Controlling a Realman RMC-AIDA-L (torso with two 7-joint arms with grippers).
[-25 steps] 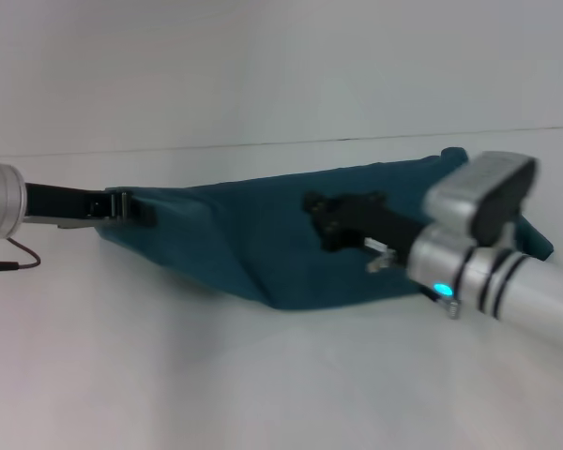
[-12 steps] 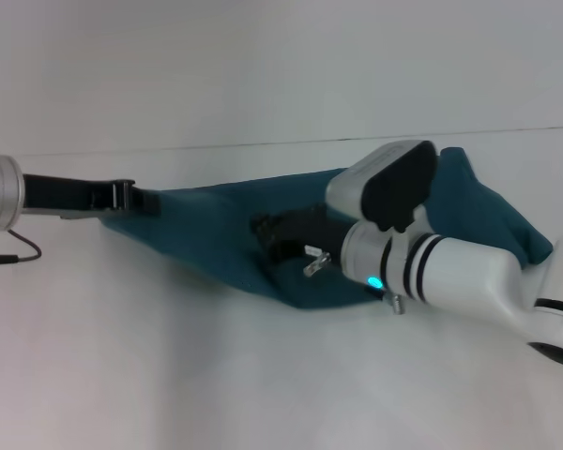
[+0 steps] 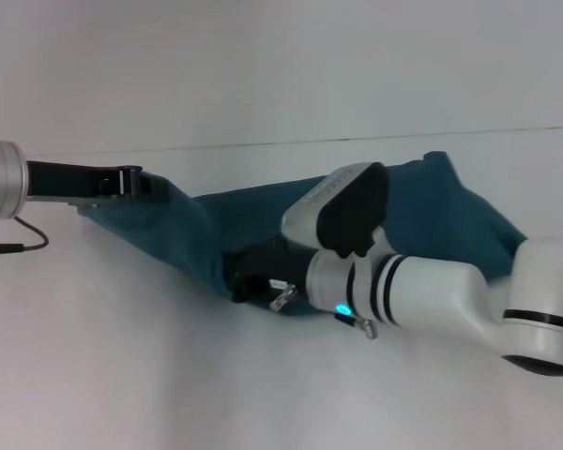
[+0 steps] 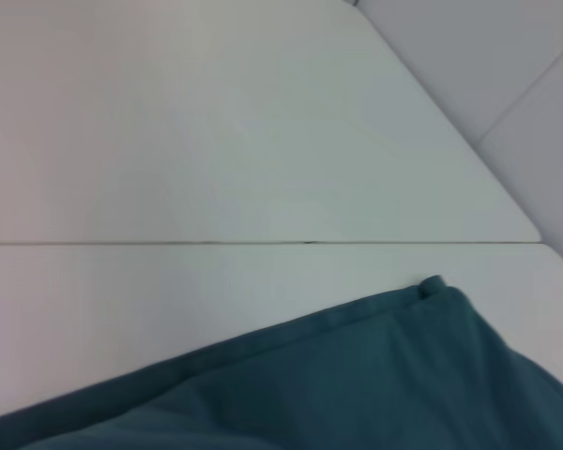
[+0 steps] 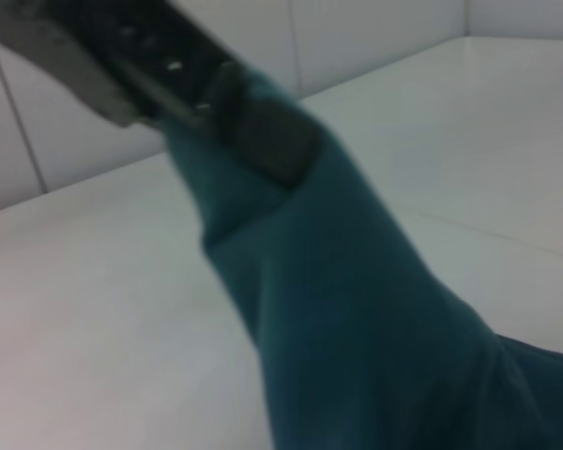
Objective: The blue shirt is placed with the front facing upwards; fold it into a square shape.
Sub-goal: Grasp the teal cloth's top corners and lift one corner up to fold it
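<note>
The blue shirt (image 3: pixel 216 225) is bunched into a long teal band across the white table, and its print is hidden. My left gripper (image 3: pixel 143 183) is shut on the shirt's far left corner and holds it raised. My right gripper (image 3: pixel 236 277) is shut on the shirt's near lower edge at mid-table, with its arm lying across the cloth. The right wrist view shows the cloth (image 5: pixel 357 309) stretched up to the left gripper (image 5: pixel 263 141). The left wrist view shows the shirt's edge (image 4: pixel 357 375) on the table.
The white table (image 3: pixel 169 375) ends at a white wall (image 3: pixel 263 66) behind the shirt. A thin dark cable (image 3: pixel 19 246) hangs by my left arm at the left edge.
My right gripper has moved left and toward me, dragging the shirt's lower edge with it. My left gripper rose slightly and shifted right. The shirt's right part now lies uncovered.
</note>
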